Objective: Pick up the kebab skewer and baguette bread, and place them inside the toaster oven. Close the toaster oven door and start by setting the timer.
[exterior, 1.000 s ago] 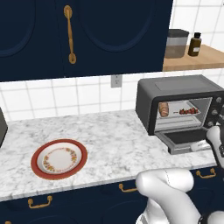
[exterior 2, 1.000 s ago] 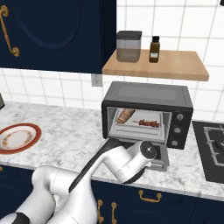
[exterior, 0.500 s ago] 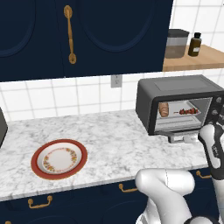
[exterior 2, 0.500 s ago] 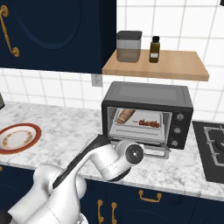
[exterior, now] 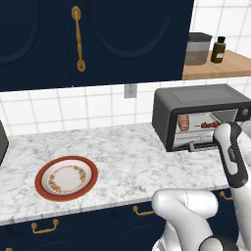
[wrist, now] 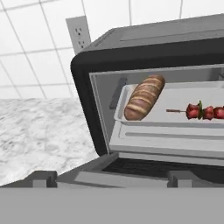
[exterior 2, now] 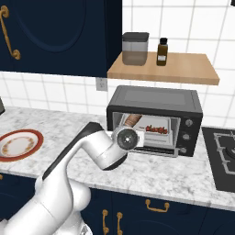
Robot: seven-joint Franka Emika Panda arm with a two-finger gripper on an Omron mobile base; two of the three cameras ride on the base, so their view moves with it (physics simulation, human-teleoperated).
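We find baguette bread (wrist: 144, 97) and kebab skewer (wrist: 199, 111) loaded in the toaster oven (wrist: 175, 48), toaster oven door (wrist: 131, 177) partly raised, timer unset, end effector wide open, empty.

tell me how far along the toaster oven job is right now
Done: the baguette bread and kebab skewer lie on the tray inside the toaster oven. In hand: nothing; the gripper is open, facing the oven's front. Left: the toaster oven door hangs open, so shut it, then set the timer.
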